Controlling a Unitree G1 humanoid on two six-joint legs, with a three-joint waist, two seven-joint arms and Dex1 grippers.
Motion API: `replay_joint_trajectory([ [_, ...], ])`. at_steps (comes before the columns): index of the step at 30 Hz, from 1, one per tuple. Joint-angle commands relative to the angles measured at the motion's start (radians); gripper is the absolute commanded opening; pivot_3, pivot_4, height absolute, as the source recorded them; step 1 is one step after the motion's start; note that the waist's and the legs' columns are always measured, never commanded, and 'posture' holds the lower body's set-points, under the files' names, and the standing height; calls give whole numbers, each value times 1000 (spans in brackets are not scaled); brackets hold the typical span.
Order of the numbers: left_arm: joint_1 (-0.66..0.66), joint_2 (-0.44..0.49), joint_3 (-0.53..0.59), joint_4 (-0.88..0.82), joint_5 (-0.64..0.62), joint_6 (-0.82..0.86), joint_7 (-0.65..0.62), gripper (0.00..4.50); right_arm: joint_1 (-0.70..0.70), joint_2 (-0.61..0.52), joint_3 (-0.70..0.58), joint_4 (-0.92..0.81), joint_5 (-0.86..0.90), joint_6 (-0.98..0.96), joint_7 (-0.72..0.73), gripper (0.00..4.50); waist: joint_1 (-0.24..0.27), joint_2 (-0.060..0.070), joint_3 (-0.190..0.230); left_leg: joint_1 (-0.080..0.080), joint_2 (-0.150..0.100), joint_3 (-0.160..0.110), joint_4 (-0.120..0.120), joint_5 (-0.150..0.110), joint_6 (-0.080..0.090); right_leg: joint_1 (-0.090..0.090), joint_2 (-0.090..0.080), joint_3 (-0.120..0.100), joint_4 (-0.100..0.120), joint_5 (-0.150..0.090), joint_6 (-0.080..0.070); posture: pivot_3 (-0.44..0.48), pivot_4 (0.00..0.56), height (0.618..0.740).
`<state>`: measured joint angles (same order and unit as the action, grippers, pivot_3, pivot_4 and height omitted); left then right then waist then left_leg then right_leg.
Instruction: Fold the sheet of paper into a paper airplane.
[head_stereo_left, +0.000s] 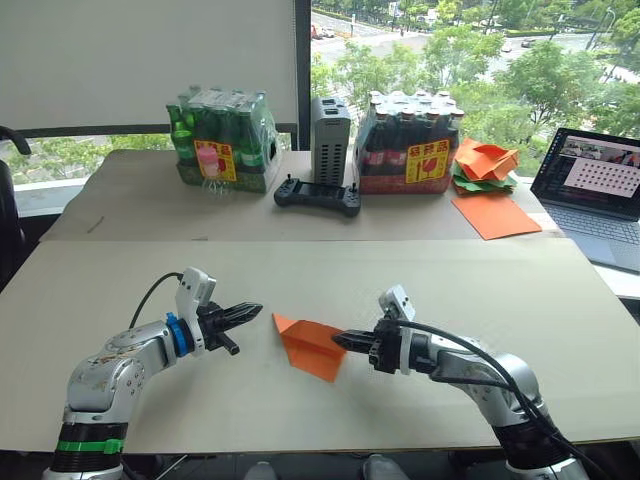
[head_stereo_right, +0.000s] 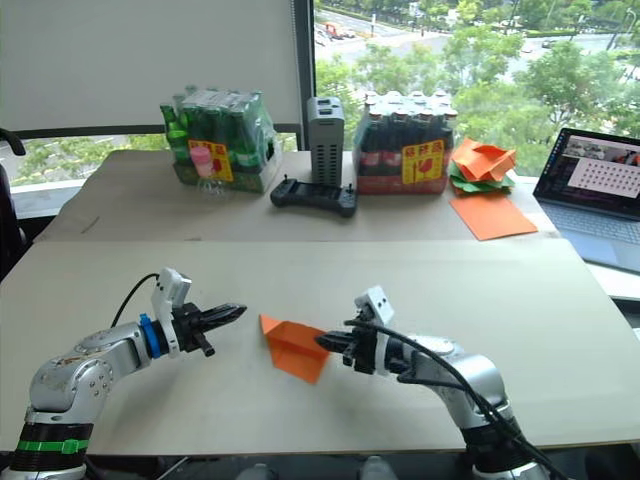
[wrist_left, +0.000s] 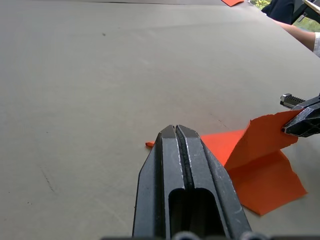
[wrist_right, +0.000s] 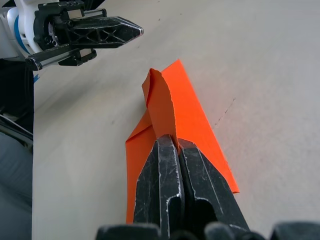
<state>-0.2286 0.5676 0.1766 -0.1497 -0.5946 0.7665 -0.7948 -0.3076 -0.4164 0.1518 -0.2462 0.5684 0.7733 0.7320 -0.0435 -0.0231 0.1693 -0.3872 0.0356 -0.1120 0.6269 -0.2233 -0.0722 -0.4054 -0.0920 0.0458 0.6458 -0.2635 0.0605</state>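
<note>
The sheet of paper (head_stereo_left: 308, 347) is an orange folded wedge lying near the front middle of the table, its point toward the left. One flap (wrist_right: 161, 106) stands up from it. My right gripper (head_stereo_left: 340, 341) is shut on that raised flap at the wedge's right side. My left gripper (head_stereo_left: 253, 311) is shut with nothing in it, hovering a short way left of the wedge's point and not touching it. In the left wrist view the right gripper's tip (wrist_left: 301, 120) pinches the raised flap (wrist_left: 267, 136).
At the back stand two shrink-wrapped bottle packs (head_stereo_left: 222, 138) (head_stereo_left: 410, 142), a grey box (head_stereo_left: 331, 133) and a black controller (head_stereo_left: 318, 195). A heap of orange and green paper (head_stereo_left: 485, 162), a flat orange sheet (head_stereo_left: 495, 214) and a laptop (head_stereo_left: 600, 192) are at the right.
</note>
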Motion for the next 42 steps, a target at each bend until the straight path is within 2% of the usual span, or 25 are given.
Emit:
replay_joint_trajectory([
  [1, -7, 3, 8, 3, -2, -26, 0, 0, -32, -7, 3, -53, -52, -140, 40, 25, 0, 0, 0, 0, 0, 0, 0, 0, 0, 0, 0, 0, 0, 0, 0, 0, 150, 740],
  [4, -10, 4, 10, 14, 0, -29, -1, 0, -52, -19, 29, -50, -154, -303, 62, 25, 0, 0, 0, 0, 0, 0, 0, 0, 0, 0, 0, 0, 0, 0, 0, 0, 150, 740],
  [8, -13, 6, 11, 24, 2, -31, 0, 0, -67, -72, 133, 42, -437, -706, 70, 25, 0, 0, 0, 0, 0, 0, 0, 0, 0, 0, 0, 0, 0, 0, 0, 0, 150, 740],
  [10, -15, 7, 11, 27, 3, -33, -1, 0, -76, -70, 150, 98, -507, -834, 56, 25, 0, 0, 0, 0, 0, 0, 0, 0, 0, 0, 0, 0, 0, 0, 0, 0, 150, 740],
  [16, -14, 11, 18, 28, 2, -33, 2, 0, -133, -63, 163, 257, -753, -1119, -108, 25, 0, 0, 0, 0, 0, 0, 0, 1, -1, 0, 0, 0, 1, 0, 0, 0, 150, 740],
  [20, -12, 12, 21, 27, 3, -34, 4, 0, -171, -41, 140, 328, -842, -1227, -232, 25, -1, 0, 0, 1, 0, 0, 0, 1, -1, 0, 0, 0, 1, 0, 0, 0, 150, 740],
  [23, -12, 11, 21, 27, 3, -35, 7, 0, -182, -48, 153, 369, -885, -1268, -255, 25, -1, 0, 0, 1, 0, 0, 0, 1, -1, 0, 0, 0, 1, 0, 0, 0, 150, 740],
  [28, -9, 9, 23, 22, 0, -35, 14, 0, -170, -64, 197, 412, -946, -1315, -243, 25, -2, 0, 0, 1, 0, 0, 0, 1, -1, 1, 0, 0, 1, 0, -1, 0, 150, 740],
  [33, -1, 11, 25, 16, -1, -37, 19, 0, -124, -61, 234, 383, -867, -1272, -133, 25, -2, 0, 0, 2, 0, 0, 0, 1, -1, 1, 0, 0, 1, 0, -1, 0, 150, 740],
  [37, 1, 13, 26, 16, -2, -38, 21, 0, -109, -41, 213, 359, -779, -1218, -75, 1242, -2, 0, 0, 2, 0, 0, 1, 1, -1, 1, 0, 0, 2, 0, -1, 0, 150, 740],
  [40, 2, 14, 25, 15, -5, -38, 20, 0, -95, -17, 186, 305, -637, -1160, -16, 2387, -2, 0, 0, 2, 0, 0, 1, 1, -1, 2, 0, 0, 2, 0, -1, 0, 150, 740],
  [41, 2, 14, 25, 14, -6, -37, 19, 0, -88, -4, 167, 265, -552, -1101, 8, 2601, -2, 0, 0, 2, 0, 0, 1, 1, -1, 2, 0, 0, 2, 0, -1, 0, 150, 740],
  [42, 2, 14, 25, 13, -9, -35, 18, 0, -83, 7, 149, 232, -487, -1051, 23, 2601, -2, 0, 0, 2, 0, 0, 1, 1, -1, 2, 0, 0, 2, 0, -1, 0, 150, 740],
])
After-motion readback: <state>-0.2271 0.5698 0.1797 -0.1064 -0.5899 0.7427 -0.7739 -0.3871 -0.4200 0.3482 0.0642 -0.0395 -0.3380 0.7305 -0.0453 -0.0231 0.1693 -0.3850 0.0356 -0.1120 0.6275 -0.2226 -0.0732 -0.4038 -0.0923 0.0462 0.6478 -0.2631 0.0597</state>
